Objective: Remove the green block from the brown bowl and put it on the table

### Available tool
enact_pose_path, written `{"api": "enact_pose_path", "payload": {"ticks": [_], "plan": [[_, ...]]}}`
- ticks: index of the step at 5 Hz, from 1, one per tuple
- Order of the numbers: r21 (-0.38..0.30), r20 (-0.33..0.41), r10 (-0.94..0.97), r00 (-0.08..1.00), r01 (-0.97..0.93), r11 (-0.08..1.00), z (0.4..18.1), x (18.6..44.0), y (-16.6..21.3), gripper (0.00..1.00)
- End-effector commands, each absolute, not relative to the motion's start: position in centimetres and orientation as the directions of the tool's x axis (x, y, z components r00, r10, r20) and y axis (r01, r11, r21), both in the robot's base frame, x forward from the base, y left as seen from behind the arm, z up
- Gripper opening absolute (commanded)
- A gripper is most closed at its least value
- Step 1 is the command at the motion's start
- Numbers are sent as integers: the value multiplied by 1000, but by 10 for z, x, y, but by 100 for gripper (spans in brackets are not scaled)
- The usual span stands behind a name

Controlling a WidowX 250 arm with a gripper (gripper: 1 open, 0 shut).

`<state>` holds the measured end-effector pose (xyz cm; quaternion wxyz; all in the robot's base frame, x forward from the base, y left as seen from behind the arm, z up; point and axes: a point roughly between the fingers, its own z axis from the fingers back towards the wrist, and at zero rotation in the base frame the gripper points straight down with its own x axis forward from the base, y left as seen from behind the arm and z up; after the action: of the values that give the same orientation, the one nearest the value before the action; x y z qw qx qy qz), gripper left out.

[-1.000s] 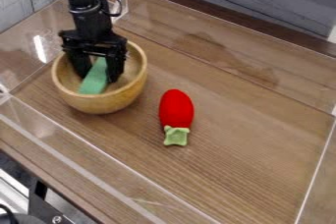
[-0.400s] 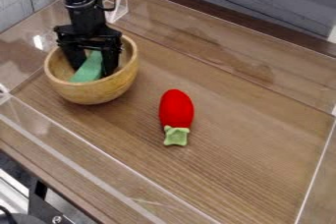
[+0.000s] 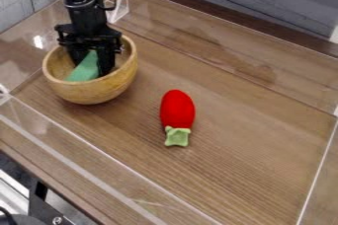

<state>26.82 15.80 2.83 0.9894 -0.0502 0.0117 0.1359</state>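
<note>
Nearest me I see a red toy vegetable (image 3: 177, 111) lying on the wood-grain surface (image 3: 251, 81), its small green stem toward the camera. Farther back and left sits the brown bowl (image 3: 90, 74), well apart from it. The green block (image 3: 85, 68) leans tilted inside the bowl. My pincer (image 3: 90, 57) points straight down into the bowl, its black fingers (image 3: 110, 53) narrowed around the block.

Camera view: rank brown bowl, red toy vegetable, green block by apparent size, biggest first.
1. Brown bowl, clearly largest.
2. Red toy vegetable.
3. Green block, but unsure: only part shows, since the bowl wall and the gripper hide the rest, so it may match or exceed the vegetable.
</note>
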Motion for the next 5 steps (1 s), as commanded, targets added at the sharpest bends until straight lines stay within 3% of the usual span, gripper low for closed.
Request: {"api": "enact_pose_path", "payload": {"ticks": [1,5], "plan": [[-113,0,226,974,-224,968,41,269,151,0],[-185,75,418,905,-399,898,118,293,152,0]]}}
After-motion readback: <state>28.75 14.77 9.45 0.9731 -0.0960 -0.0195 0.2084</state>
